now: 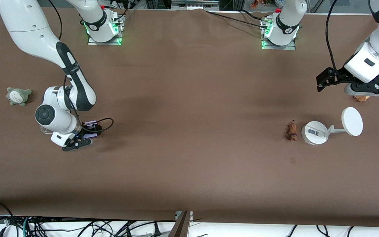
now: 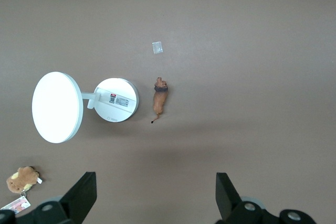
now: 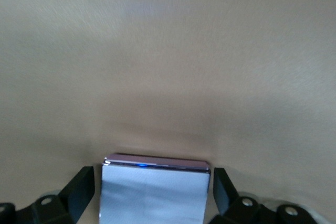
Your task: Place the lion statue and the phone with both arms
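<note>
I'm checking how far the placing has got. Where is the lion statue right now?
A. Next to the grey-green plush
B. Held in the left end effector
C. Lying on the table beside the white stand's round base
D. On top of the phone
C: the lion statue lies on the table right beside the white stand, while the left end effector hangs open above with nothing between its fingers.
</note>
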Robot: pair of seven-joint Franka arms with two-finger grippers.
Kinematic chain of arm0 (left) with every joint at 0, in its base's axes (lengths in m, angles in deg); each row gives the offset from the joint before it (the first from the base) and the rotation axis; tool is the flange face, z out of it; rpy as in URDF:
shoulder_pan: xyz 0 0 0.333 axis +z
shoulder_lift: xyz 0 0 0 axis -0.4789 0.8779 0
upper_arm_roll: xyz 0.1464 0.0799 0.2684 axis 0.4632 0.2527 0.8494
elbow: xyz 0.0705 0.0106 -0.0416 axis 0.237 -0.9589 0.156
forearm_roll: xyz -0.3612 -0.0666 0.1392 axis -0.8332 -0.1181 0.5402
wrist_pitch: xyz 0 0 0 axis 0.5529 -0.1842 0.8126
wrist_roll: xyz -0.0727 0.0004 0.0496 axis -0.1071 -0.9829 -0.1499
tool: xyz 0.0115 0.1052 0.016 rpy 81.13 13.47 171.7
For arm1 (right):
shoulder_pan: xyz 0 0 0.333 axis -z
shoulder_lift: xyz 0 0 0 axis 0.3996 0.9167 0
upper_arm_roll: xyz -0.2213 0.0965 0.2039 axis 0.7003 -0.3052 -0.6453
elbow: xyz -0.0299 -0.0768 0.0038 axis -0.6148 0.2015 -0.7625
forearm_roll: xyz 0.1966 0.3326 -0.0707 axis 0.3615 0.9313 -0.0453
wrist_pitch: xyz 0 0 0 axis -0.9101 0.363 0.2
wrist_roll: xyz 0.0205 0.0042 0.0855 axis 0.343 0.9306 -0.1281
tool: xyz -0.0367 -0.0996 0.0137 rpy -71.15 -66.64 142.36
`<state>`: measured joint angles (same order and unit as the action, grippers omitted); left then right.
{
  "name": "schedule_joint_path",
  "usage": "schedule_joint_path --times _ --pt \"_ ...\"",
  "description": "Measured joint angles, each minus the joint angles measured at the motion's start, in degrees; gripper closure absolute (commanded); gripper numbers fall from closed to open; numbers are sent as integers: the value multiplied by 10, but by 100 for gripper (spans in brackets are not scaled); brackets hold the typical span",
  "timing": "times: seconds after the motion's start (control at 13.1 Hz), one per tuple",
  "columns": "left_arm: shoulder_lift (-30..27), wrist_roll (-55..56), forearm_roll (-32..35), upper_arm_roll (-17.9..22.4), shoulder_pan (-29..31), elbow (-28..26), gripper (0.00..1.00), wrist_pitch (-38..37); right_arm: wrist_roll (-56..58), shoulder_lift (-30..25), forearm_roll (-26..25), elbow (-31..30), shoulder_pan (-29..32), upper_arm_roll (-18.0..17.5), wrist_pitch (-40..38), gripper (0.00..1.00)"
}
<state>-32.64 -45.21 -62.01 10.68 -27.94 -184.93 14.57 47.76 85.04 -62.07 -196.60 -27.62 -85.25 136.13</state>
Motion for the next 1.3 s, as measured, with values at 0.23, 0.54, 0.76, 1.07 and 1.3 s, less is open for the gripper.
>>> schedule_joint_path --times 0.23,0.54,0.76,1.07,1.3 --pt "0 0 0 0 0 0 0 0 -10 -45 0 32 0 -3 -94 0" --pt "0 0 0 0 0 0 0 0 -23 -127 0 111 0 -5 -289 0" --pt "0 0 0 0 0 0 0 0 -59 -164 0 219 0 -5 -473 0" --pt "0 0 0 0 0 0 0 0 -83 -170 0 334 0 -5 -636 0" --pt "0 0 0 0 0 0 0 0 -88 -170 0 356 0 -4 -657 0"
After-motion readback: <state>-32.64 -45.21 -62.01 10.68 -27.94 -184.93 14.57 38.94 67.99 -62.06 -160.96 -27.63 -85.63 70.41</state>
